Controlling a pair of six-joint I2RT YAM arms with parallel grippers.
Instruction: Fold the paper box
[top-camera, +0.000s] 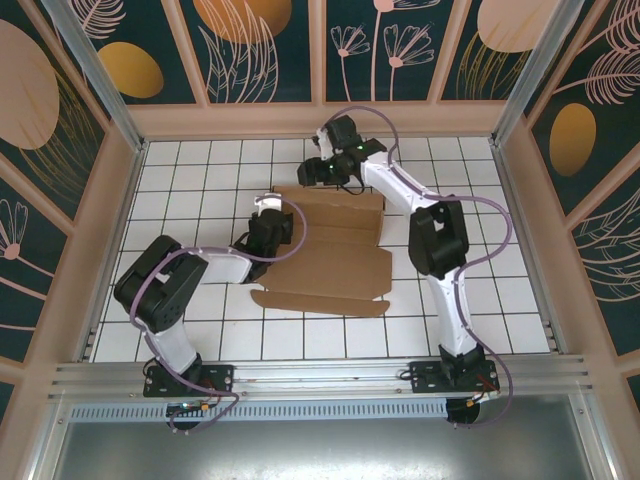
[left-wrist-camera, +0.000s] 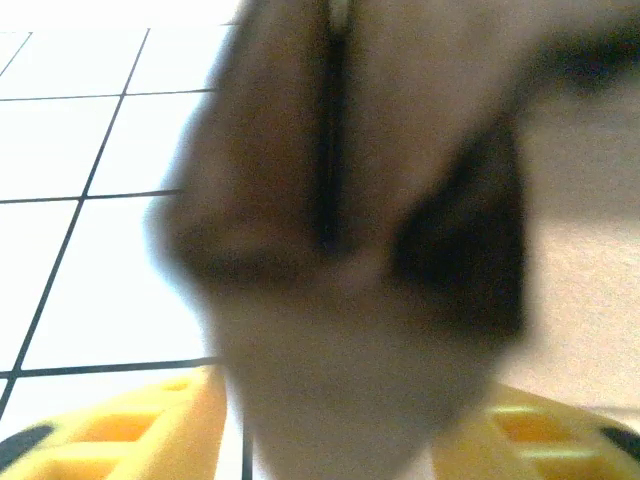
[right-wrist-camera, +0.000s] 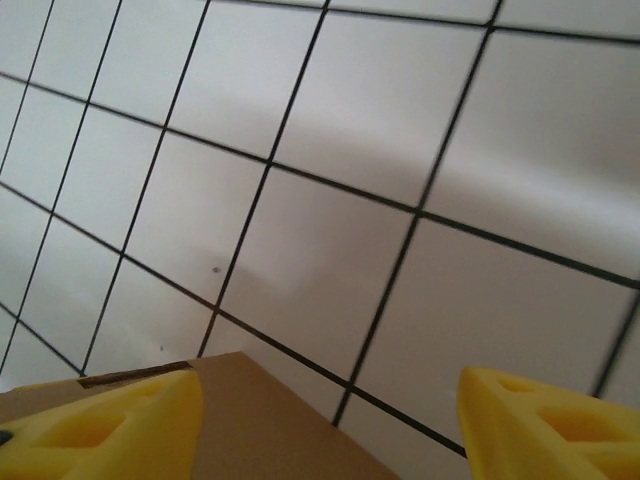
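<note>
From above, one paper box (top-camera: 330, 255) lies opened out as a brown sheet with flaps, in the middle of the white tiled table (top-camera: 200, 180). There are two arms. The left arm (top-camera: 170, 285) reaches in to the sheet's left edge, and the left gripper (top-camera: 268, 232) sits over that edge. The right arm (top-camera: 430, 230) crosses the sheet's far right corner and hides it, with the right gripper (top-camera: 315, 172) at the far edge. Both grippers are dark and small here, so their gaps are hard to make out.

In the left wrist view, two yellow fingers (left-wrist-camera: 130, 430) stand spread at the near corners. Blurred brown cardboard (left-wrist-camera: 330, 200) looms between them, and I cannot tell whether it touches either one.

In the right wrist view, two yellow fingers (right-wrist-camera: 110, 420) stand wide apart with bare tiles between them. One brown corner of the box (right-wrist-camera: 260, 420) shows beside the left-hand finger, cut off at the near edge.
</note>
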